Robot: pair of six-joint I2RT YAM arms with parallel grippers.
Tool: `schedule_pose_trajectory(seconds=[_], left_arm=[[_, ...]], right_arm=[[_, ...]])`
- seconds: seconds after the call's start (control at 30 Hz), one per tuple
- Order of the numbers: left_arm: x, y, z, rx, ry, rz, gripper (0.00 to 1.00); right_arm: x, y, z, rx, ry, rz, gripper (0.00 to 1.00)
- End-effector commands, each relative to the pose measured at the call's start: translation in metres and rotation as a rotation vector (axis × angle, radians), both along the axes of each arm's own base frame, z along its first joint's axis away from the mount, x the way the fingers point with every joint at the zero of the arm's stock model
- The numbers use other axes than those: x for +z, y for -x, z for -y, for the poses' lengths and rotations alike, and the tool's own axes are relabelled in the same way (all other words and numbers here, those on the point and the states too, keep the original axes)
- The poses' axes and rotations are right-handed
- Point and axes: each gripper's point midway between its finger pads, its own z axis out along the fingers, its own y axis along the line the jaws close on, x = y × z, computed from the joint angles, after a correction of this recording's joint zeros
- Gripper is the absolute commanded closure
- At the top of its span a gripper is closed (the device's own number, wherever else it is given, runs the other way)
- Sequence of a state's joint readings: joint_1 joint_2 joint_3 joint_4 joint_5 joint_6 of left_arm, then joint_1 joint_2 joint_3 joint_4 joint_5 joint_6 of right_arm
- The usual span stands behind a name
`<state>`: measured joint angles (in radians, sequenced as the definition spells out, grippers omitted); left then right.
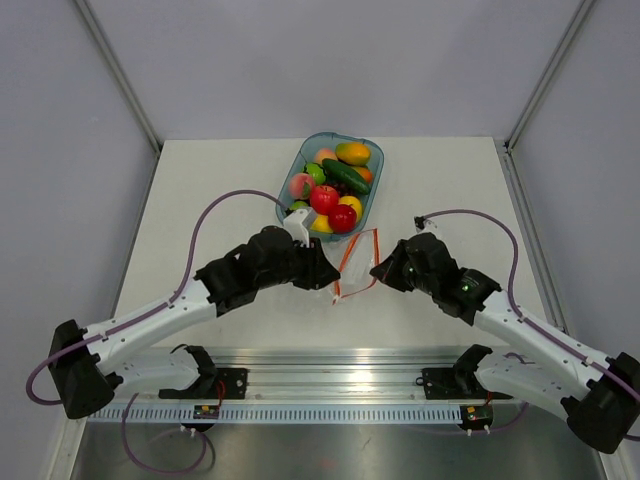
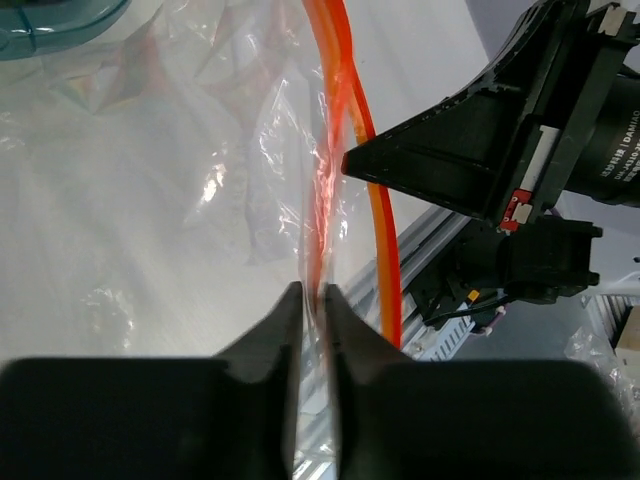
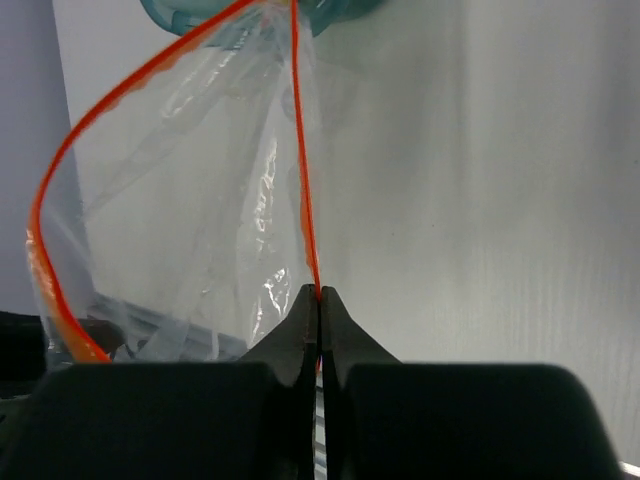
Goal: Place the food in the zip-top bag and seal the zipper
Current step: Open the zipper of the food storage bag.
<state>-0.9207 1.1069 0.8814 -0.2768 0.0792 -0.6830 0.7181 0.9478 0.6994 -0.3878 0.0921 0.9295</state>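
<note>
Grey panels wall in a pale bench (image 1: 200,200), and the arms' bases are bolted to a metal rail (image 1: 340,385) along its near edge. Just past the rail, at mid-bench, both arms converge on the zip-top bag (image 1: 357,262).

Its own wrist camera shows the left claw (image 2: 312,295) slightly parted around one lip of the bag's mouth. The right claw (image 3: 318,298) is clamped on the opposite lip, right on the zipper (image 3: 300,150). Held this way, the two red-orange strands bow apart into a loop. I judge this to be the purpose of the grip: it spreads the mouth so that something can go in. With both claws occupied, though, neither is free to fetch anything.

Farther back, the blue tray (image 1: 379,170) holds all the food (image 1: 323,198), near the bag's far end. The bag looks empty and unsealed.

Only the wrist views show the fingers at the lips, since from overhead the fingertips disappear under the black housings. Only the overhead view shows the fruit, as the wrist cameras catch just a sliver of tray. The wrist views show the bag's mouth lifted off the bench.
</note>
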Motion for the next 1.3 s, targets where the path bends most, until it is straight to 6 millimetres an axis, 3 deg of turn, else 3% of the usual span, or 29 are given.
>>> schedule_pose_trajectory(seconds=[0.0,0.03,0.07,0.27,0.3,0.47,0.67,0.77,0.97,1.0,1.03,1.13,1.17,1.2,1.27], left_arm=[[0.020,0.000,0.000,-0.016,0.046,0.045,0.59],[0.022,-0.001,0.000,-0.018,0.039,0.049,0.28],[0.024,-0.003,0.000,-0.018,0.030,0.060,0.23],[0.039,-0.017,-0.004,0.021,-0.044,0.093,0.21],[0.053,-0.020,-0.003,0.029,-0.030,0.112,0.21],[0.081,-0.020,0.001,0.013,0.004,0.150,0.26],[0.079,-0.026,0.010,-0.001,-0.031,0.127,0.30],[0.075,-0.031,0.015,0.011,-0.037,0.118,0.35],[0.041,-0.039,0.028,0.010,-0.132,0.050,0.45],[0.034,-0.043,0.025,0.034,-0.153,0.051,0.51],[0.030,-0.045,0.023,0.050,-0.169,0.048,0.64],[0.029,-0.049,0.009,0.095,-0.214,0.059,0.89],[0.030,-0.049,0.007,0.100,-0.218,0.063,0.93],[0.034,-0.049,0.005,0.098,-0.214,0.073,0.97],[0.040,-0.048,0.003,0.096,-0.200,0.087,1.00]], right_arm=[[0.049,-0.012,-0.007,0.037,-0.027,0.115,1.00],[0.052,-0.012,-0.006,0.046,-0.006,0.121,1.00],[0.049,-0.012,-0.005,0.047,0.019,0.110,1.00],[0.071,-0.007,-0.013,0.065,0.104,0.103,1.00],[0.083,-0.007,-0.015,0.064,0.102,0.119,1.00],[0.100,0.000,-0.021,0.080,0.149,0.140,1.00],[0.117,0.001,-0.031,0.098,0.129,0.168,1.00],[0.115,0.001,-0.035,0.108,0.134,0.163,1.00],[0.103,0.001,-0.038,0.111,0.154,0.139,1.00],[0.100,0.001,-0.038,0.113,0.161,0.136,1.00],[0.098,0.001,-0.033,0.099,0.180,0.132,1.00],[0.084,-0.003,0.000,0.006,0.306,0.129,1.00],[0.079,-0.004,0.014,-0.046,0.349,0.120,1.00],[0.072,-0.004,0.042,-0.116,0.454,0.108,1.00],[0.079,-0.005,0.063,-0.184,0.521,0.111,1.00]])
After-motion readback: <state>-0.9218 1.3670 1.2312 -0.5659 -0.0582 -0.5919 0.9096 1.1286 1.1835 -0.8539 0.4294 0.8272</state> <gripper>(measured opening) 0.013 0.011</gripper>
